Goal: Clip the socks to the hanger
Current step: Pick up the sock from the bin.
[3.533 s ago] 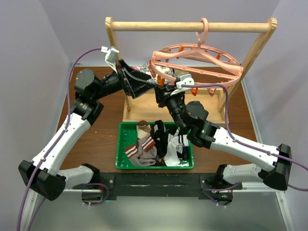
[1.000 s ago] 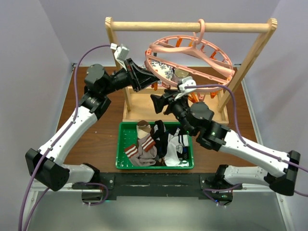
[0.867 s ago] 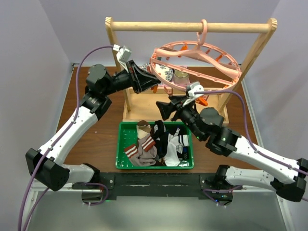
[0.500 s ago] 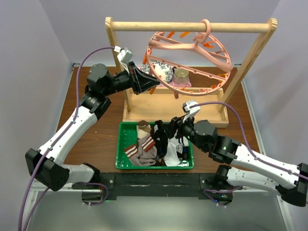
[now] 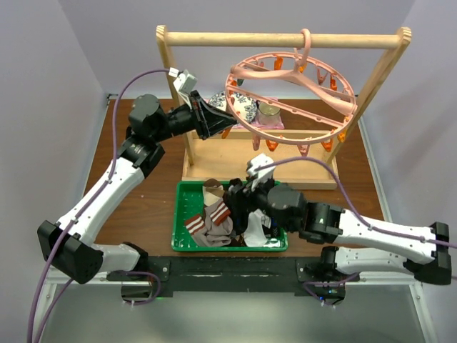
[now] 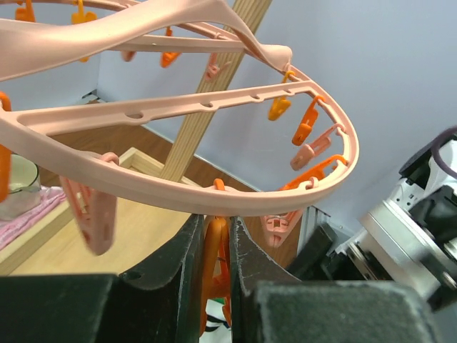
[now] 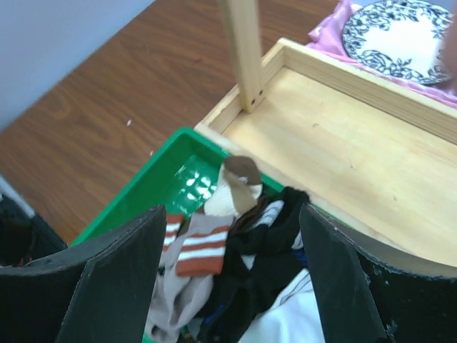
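Right gripper [image 7: 232, 214] gapes empty over limp, light socks [image 7: 250, 275], probably best pinched at the striped cuff [image 7: 193, 254] beneath it; left gripper [image 6: 216, 227] clamps an orange clip [image 6: 214, 275].

My right gripper [image 7: 230, 213] has left the hanger [image 5: 257, 71] and dropped to the green tray [image 5: 180, 214], where its jaws now stand wide over the socks [image 5: 214, 221]. The hanger still hangs tilted, and my left arm [image 5: 114, 179] has come down toward the ring's left rim
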### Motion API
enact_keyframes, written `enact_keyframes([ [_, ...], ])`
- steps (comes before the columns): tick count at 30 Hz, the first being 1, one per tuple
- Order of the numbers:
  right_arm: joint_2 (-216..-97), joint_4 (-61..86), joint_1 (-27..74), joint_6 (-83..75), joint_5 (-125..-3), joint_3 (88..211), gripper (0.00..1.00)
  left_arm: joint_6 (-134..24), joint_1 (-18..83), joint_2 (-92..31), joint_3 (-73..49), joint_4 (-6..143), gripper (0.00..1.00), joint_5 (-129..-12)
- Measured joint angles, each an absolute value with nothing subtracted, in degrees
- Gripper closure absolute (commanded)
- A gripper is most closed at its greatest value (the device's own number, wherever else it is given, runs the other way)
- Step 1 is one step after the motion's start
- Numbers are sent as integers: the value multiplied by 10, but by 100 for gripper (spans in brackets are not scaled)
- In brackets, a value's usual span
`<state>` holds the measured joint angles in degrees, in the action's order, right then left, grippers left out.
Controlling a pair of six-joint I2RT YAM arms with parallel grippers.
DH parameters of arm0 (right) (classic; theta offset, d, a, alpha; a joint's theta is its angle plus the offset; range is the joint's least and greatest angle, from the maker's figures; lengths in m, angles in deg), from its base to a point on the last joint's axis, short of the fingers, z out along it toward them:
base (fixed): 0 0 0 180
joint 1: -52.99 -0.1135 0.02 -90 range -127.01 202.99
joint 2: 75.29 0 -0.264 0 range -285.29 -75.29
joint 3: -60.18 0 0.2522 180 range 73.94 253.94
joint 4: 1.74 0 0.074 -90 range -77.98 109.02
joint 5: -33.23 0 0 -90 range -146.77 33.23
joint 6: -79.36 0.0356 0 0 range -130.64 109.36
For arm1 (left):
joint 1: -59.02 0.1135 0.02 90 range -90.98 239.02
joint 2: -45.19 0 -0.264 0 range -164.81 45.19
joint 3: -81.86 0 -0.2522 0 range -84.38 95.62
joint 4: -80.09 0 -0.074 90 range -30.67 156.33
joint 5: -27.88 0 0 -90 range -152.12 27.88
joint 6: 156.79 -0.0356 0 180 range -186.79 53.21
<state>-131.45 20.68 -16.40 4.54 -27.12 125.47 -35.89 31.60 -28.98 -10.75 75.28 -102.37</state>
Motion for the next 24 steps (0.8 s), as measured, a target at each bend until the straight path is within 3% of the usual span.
enact_keyframes([
  [6, -1370, 254, -300, 47, -150, 1261, 20, -359, 316, -290, -103, 753, 100, -1023],
  [18, -1371, 310, -313, 286, -37, 1143, 32, -355, 316, -290, -96, 752, 100, -1024],
  [24, -1385, 391, -329, 452, -10, 1128, 32, -353, 316, -290, -96, 748, 100, -1026],
])
